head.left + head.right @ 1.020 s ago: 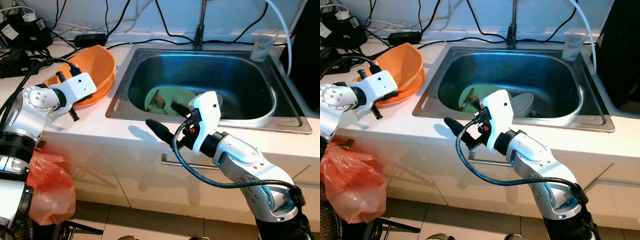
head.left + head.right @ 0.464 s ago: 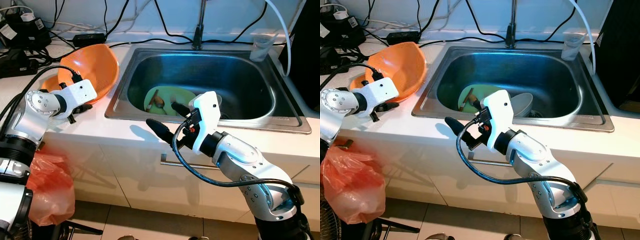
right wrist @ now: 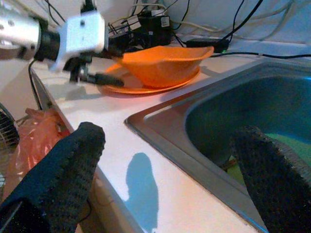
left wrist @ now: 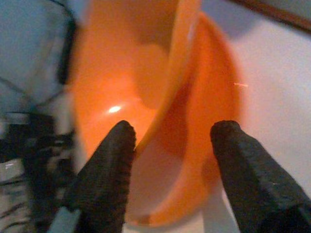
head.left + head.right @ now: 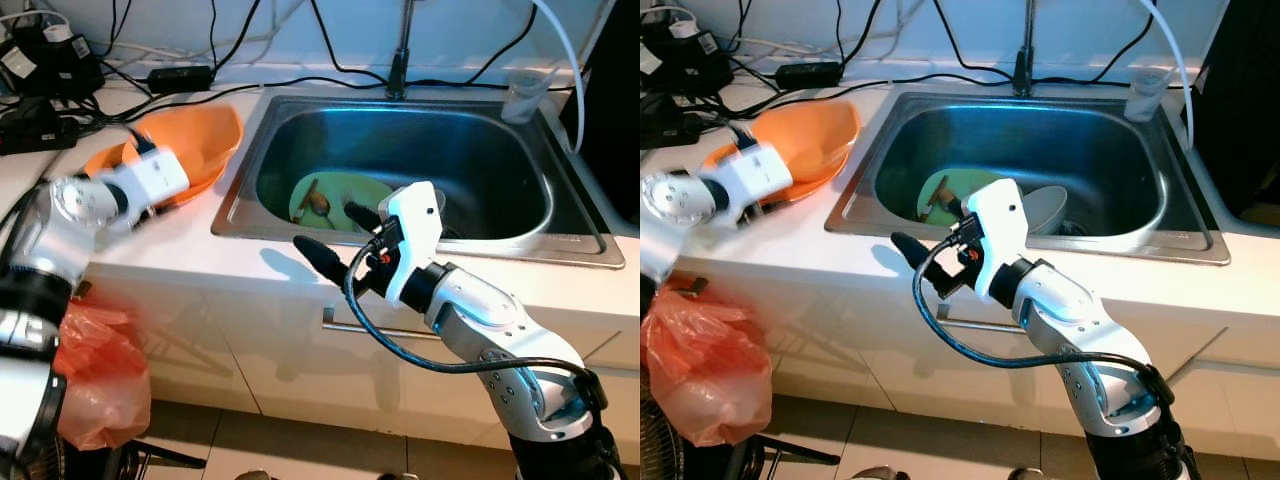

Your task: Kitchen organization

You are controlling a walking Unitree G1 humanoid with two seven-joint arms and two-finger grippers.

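Gaping jaws on left gripper (image 4: 170, 145) at orange bowl (image 5: 195, 145) | right gripper (image 3: 170, 165) jaws apart over sink (image 5: 500, 235) edge

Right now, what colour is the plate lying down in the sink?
The plate in the sink is light green, clearest in the left eye view.

Bright, even light; left arm (image 5: 80, 205) motion-blurred, left wrist view soft

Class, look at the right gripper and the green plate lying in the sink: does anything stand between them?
Nothing visible blocks it. The right gripper hangs open over the sink's front rim, and the green plate lies just beyond in the basin, with utensils on top.
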